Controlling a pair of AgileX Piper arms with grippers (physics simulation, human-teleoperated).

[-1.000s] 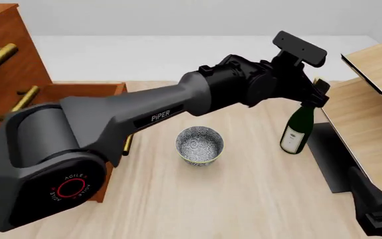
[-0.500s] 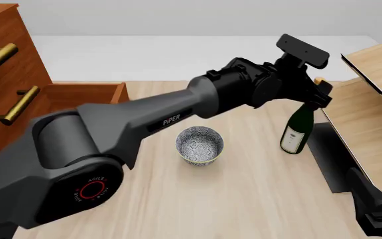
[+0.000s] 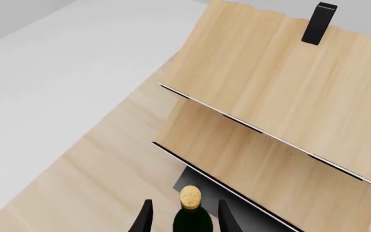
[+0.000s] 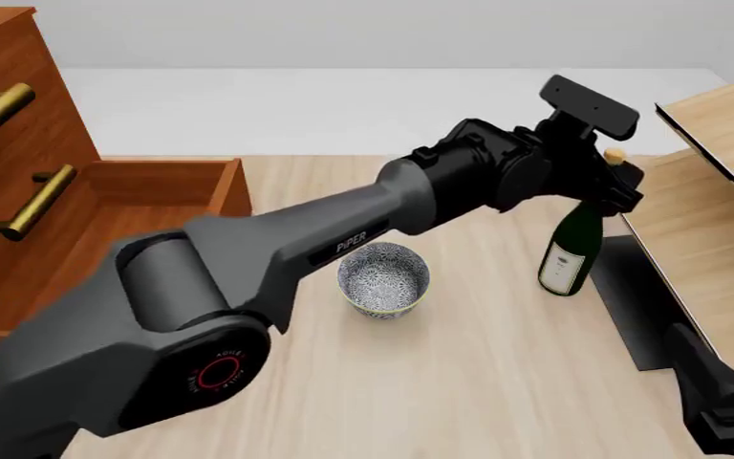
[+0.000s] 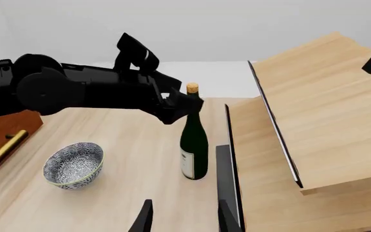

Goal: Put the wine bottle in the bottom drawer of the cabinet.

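The wine bottle (image 4: 570,251) stands upright on the pale wood surface (image 4: 469,382), long axis vertical, cork end up, base down – white label facing the front cam, no text legible on it. It sits just beside the slanted light-wood shelf unit (image 4: 711,220) and to the right of the patterned bowl (image 4: 384,278), well apart from the cabinet (image 4: 10,124) at far left. The bottom drawer (image 4: 99,220) is pulled out, open top showing.

The left gripper (image 4: 612,182) is at the bottle's neck; in the left wrist view the 2 jaws sit either side of the neck w/ the cork between – narrow, but can't tell if they touch the glass. "PiPER" reads on the left arm's forearm, "AGILE" around its red ring.

The right gripper (image 5: 184,220) hangs low near the surface's front right, jaws apart, holding nothing.
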